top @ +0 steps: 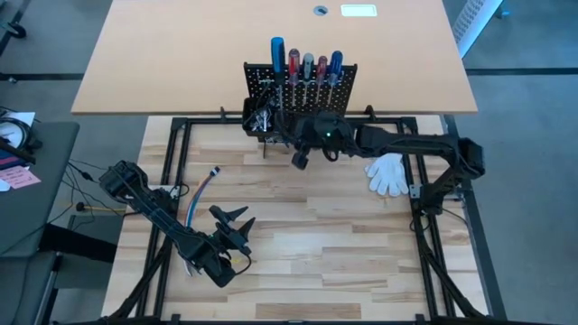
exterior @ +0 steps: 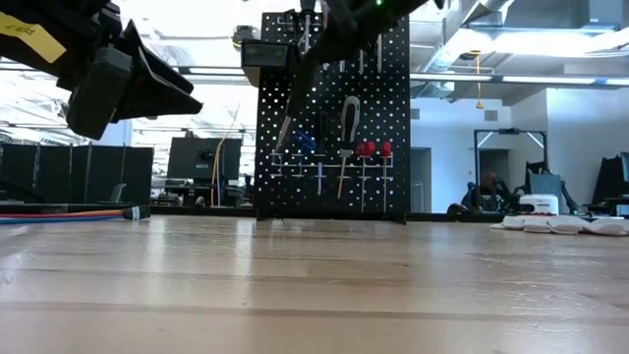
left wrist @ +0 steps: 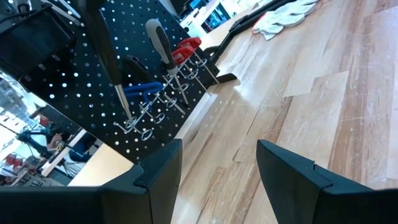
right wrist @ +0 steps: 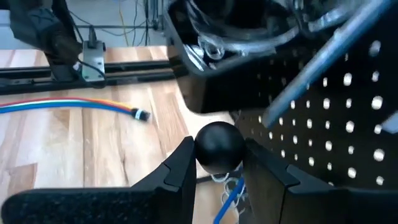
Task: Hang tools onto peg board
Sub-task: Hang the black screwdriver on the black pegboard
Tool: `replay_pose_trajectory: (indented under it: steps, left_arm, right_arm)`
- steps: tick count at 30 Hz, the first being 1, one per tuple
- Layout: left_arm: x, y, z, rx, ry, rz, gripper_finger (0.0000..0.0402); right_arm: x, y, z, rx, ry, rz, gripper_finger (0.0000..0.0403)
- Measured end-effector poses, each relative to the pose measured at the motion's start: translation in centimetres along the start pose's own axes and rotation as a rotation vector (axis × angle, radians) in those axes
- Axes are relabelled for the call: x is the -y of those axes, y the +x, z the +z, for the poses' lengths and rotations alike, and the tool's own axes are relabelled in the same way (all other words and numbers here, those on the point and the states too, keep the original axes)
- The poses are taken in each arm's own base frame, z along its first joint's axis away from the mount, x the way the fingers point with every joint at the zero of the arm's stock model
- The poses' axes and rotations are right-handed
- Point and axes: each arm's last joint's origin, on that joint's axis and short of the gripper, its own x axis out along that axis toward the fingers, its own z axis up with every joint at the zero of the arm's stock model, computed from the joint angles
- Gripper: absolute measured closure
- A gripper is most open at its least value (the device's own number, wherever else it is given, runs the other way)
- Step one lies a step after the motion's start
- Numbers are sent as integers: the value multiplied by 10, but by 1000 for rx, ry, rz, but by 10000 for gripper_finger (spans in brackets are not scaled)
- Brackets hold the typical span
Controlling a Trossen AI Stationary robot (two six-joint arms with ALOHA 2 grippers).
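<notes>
Right gripper jaws clamp black round handle beside peg board (bin above); striped cable on wooden surface.

I've got a black, hole-dotted peg board, red and blue screwdriver handles, a white glove, and a pale wood counter.

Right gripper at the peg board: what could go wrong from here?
The right gripper pinches only the round black handle end of a screwdriver, so the long shaft may swing or slip. The peg board is already crowded with hung tools; the shaft could knock them loose or catch the black bin.
</notes>
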Motion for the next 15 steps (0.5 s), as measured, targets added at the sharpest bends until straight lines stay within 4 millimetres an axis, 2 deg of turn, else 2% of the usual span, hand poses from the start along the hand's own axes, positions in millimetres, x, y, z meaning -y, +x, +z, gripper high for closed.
replay_pose_trajectory:
  steps: [6,15]
  left_arm:
    - [0,0,0,0,0,0,202]
    - [0,0,0,0,-3,0,202]
  right_arm:
    - [10,2,-4,-31,26,20,290]
    - [14,3,-5,-33,34,42,290]
